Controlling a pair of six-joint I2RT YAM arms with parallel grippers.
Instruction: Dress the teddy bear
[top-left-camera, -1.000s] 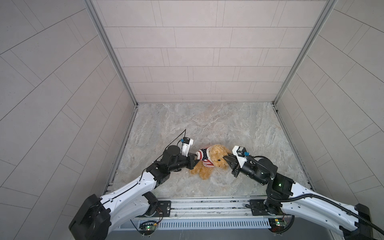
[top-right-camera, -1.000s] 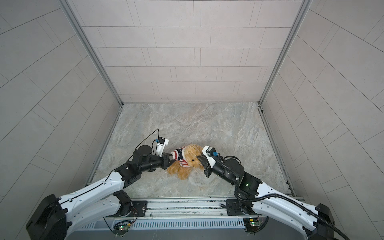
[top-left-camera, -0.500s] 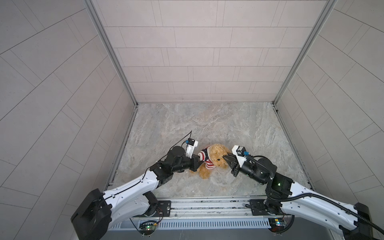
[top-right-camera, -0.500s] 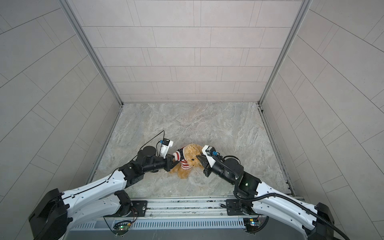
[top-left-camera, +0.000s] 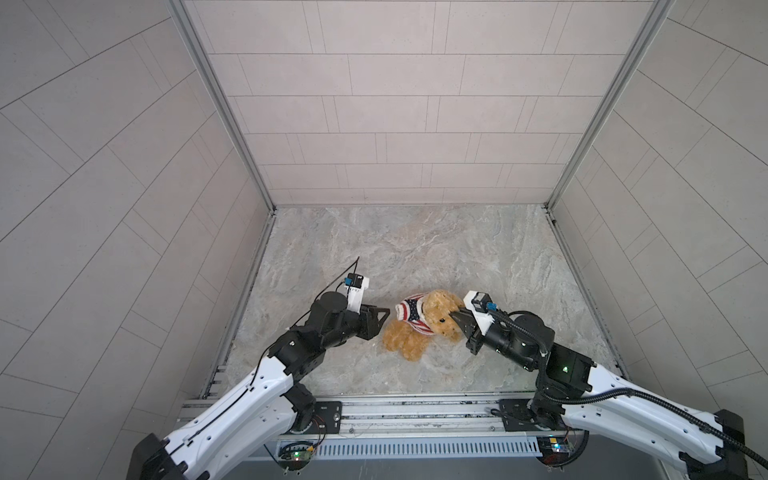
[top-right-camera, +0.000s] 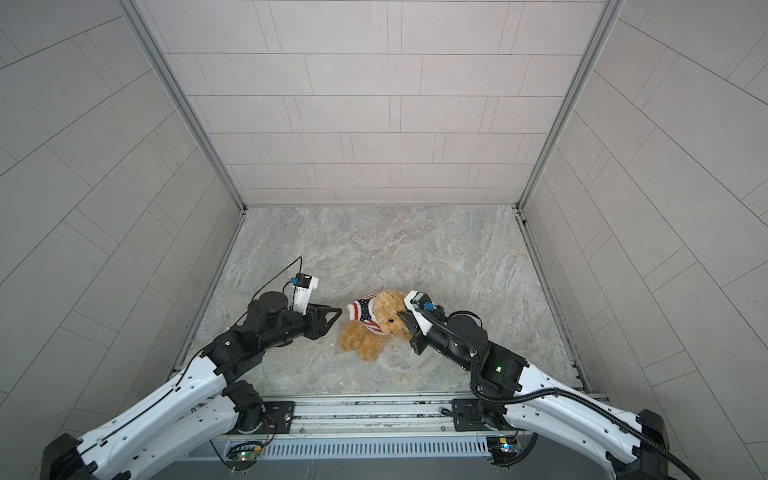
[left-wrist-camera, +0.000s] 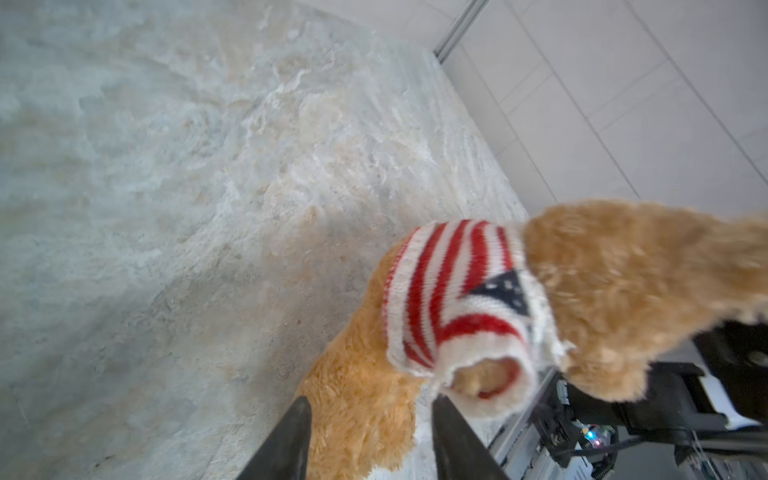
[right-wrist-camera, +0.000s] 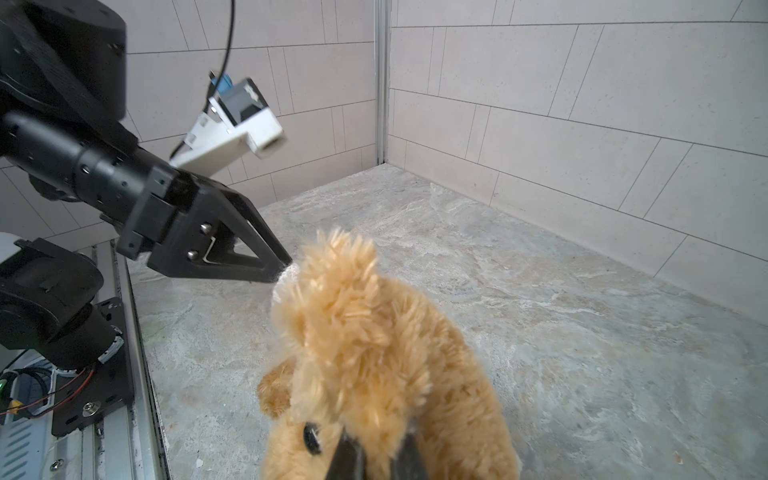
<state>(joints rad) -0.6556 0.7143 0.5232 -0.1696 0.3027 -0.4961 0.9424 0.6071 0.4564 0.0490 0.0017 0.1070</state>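
1. Position check, both top views: teddy bear (top-left-camera: 409, 343) lies on the marbled floor (top-left-camera: 415, 249), toward the front middle, between the two arms. Head points to the right arm, legs to the front-left.
2. Striped sweater (top-left-camera: 411, 313) sits bunched high on the chest; belly and legs are bare fur.
3. left gripper (top-left-camera: 384, 312) sits just beside the sweater's edge, with a small gap between them. right gripper (top-left-camera: 455, 319) is at the bear's face.
4. Second eye agrees: teddy bear (top-right-camera: 365, 338), sweater (top-right-camera: 363, 311), left gripper (top-right-camera: 338, 311), right gripper (top-right-camera: 402, 315).
5. Left wrist view: left gripper (left-wrist-camera: 370, 411) has its jaws apart, with nothing pinched. Fingers (left-wrist-camera: 299, 419) frame a view of the bear's lower body beyond them.
6. Same view: sweater (left-wrist-camera: 453, 299) shows red and white stripes and a dark starred patch. Golden fur fills the sleeve opening. Teddy bear (left-wrist-camera: 623, 282) is blurred.
7. Right wrist view: right gripper (right-wrist-camera: 378, 455) is clamped together on fur at the face of the teddy bear (right-wrist-camera: 374, 353), beside one dark eye.
8. Same view: left gripper (right-wrist-camera: 282, 266) has its tip at the white knit edge behind the bear's head. Whether it touches cannot be told here.
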